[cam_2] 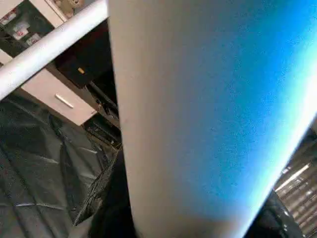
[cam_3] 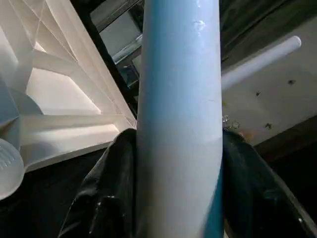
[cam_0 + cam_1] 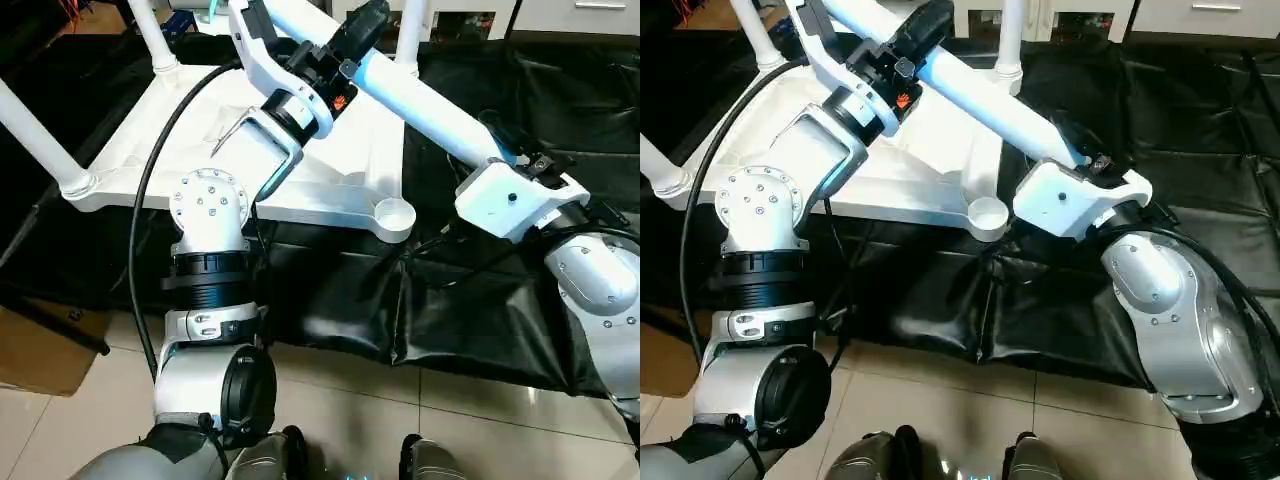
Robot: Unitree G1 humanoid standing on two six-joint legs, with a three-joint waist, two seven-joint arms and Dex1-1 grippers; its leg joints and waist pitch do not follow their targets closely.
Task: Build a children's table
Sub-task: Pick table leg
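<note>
Both grippers, left (image 3: 345,45) and right (image 3: 510,150), clench loose leg (image 3: 430,105); align its end squarely over near-right empty socket (image 3: 393,213) before pushing.

White tabletop (image 3: 330,170), white leg (image 3: 430,110), black mat (image 3: 470,310).

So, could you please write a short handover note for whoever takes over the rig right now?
Left gripper: jaws closed on the loose leg, upper part.
Right gripper: jaws closed on the same leg, lower part.
Top lies underside up on the black mat.
Done: three legs stand in sockets.
Left: seat the held leg in the empty near socket.
</note>
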